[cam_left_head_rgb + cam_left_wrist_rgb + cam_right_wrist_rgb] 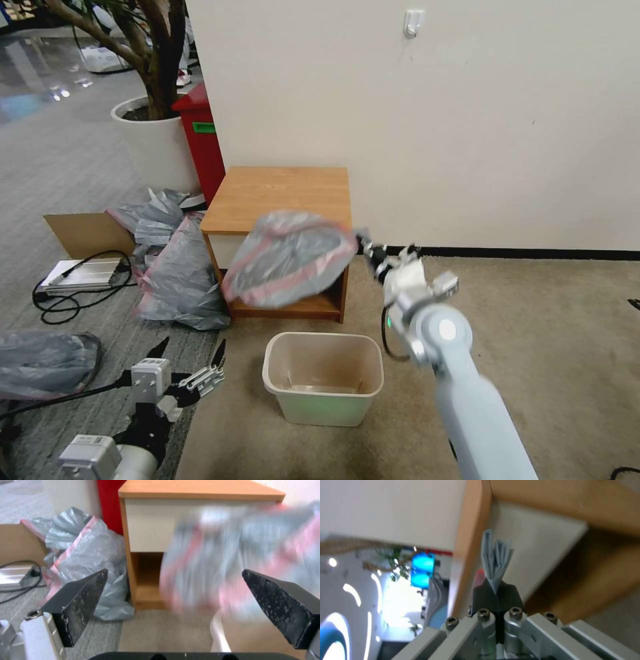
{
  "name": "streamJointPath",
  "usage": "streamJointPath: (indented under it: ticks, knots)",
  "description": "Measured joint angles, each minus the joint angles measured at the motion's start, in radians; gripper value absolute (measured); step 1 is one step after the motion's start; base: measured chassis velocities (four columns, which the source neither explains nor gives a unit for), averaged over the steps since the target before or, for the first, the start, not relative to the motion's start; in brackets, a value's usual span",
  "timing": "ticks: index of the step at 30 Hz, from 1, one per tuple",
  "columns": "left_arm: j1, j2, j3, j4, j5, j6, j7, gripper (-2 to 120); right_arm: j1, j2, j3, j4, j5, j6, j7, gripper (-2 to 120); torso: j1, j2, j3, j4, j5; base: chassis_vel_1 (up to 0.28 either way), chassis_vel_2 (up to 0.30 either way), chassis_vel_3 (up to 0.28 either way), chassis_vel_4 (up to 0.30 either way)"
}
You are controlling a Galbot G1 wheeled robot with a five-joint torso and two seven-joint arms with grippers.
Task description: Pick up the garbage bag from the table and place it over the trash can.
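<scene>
A plain cream wall (433,127) with a black baseboard (533,253) meets beige carpet (547,347). Left of the wall's corner stand a red bin (200,143) and a white planter (150,143) holding a tree, on grey carpet (47,173).

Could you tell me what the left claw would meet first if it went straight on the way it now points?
Probably the garbage bag hanging from the right claw. The open left claw faces it, with the table behind; depth is unclear.
</scene>
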Motion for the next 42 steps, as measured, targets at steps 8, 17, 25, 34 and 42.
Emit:
streamJointPath:
  ticks: [8,17,25,34,42]
  knots:
    - [-0.025,0.017,0.000,0.000,-0.027,0.000,-0.008,100,-0.200,-0.055,-0.104,0.107,-0.160,0.013,0.027,0,0.000,0.000,0.000,0.0001,0.0001,0.000,0.000,0.000,0.000]
    - [-0.039,0.032,-0.003,0.000,-0.042,0.000,-0.012,100,-0.323,-0.062,-0.127,0.118,-0.349,0.044,0.061,0,0.000,0.000,0.000,-0.0001,0.0000,0.000,0.000,0.000,0.000]
    - [-0.050,0.042,0.002,0.000,-0.044,0.000,-0.015,100,-0.356,-0.057,-0.124,0.137,-0.398,0.058,0.151,22,0.000,0.000,0.000,0.0000,0.0001,0.000,0.000,0.000,0.000]
    - [-0.059,0.061,0.033,0.000,-0.021,0.065,-0.074,100,-0.405,-0.074,-0.086,0.215,-0.421,0.067,0.199,57,0.000,0.000,0.000,0.0000,0.0000,0.000,0.000,0.000,0.000]
    - [-0.044,0.074,0.135,0.023,0.028,0.118,-0.088,100,-0.410,-0.074,-0.064,0.227,-0.440,0.072,0.196,84,0.000,0.000,0.000,0.0000,0.0001,0.000,0.000,0.000,0.000]
